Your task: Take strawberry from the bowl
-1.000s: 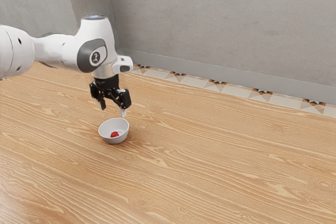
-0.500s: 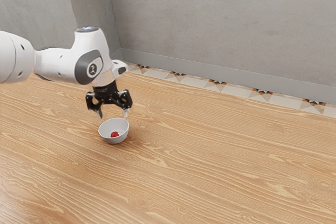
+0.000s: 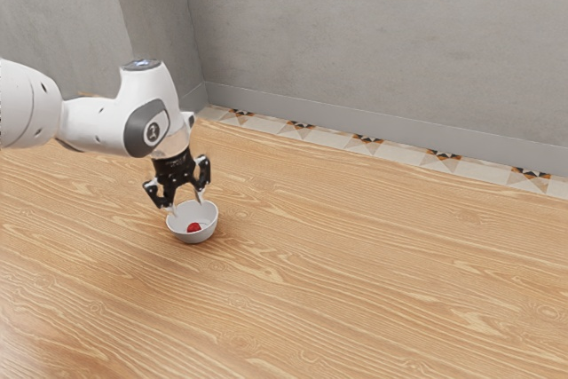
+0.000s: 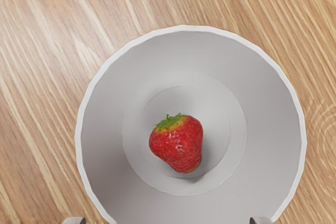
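My gripper (image 3: 186,208) is open over the far side of the white bowl (image 3: 204,234), its fingertips apart at about the height of the rim. The red strawberry (image 3: 193,227) lies on the bowl's floor, below the fingertips and untouched. In the wrist view the strawberry (image 4: 177,142) rests on its side, green leaves showing, a little off the middle of the bowl (image 4: 268,119). The tips of the gripper (image 4: 167,220) peek in at the lower edge, wide apart near the rim, nothing between them but the bowl's upper wall.
The bowl stands on a wood-grain surface (image 3: 355,255). Behind it run a patterned tile strip (image 3: 364,145) and a grey wall (image 3: 382,42), well beyond the bowl.
My hand has come down toward the bowl and turned somewhat, shifting slightly toward the exterior view's left. Bowl and strawberry have stayed where they were.
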`<act>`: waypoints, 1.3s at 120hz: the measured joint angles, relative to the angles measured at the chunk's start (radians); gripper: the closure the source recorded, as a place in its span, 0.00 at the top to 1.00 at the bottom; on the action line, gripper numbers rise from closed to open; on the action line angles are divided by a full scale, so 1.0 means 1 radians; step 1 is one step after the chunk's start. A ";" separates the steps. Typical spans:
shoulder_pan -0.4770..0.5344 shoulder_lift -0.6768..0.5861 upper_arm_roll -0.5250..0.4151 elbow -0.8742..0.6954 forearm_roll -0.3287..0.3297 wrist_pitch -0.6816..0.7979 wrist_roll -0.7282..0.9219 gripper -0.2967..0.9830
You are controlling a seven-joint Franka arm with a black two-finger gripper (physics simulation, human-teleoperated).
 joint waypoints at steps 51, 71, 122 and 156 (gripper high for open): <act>-0.006 0.065 0.018 0.003 -0.001 0.042 -0.264 0.44; -0.008 0.083 0.018 0.011 -0.002 0.052 -0.327 0.43; -0.002 0.130 0.019 0.045 -0.005 0.072 -0.424 0.43; -0.008 0.156 0.018 0.054 0.003 0.076 -0.426 0.43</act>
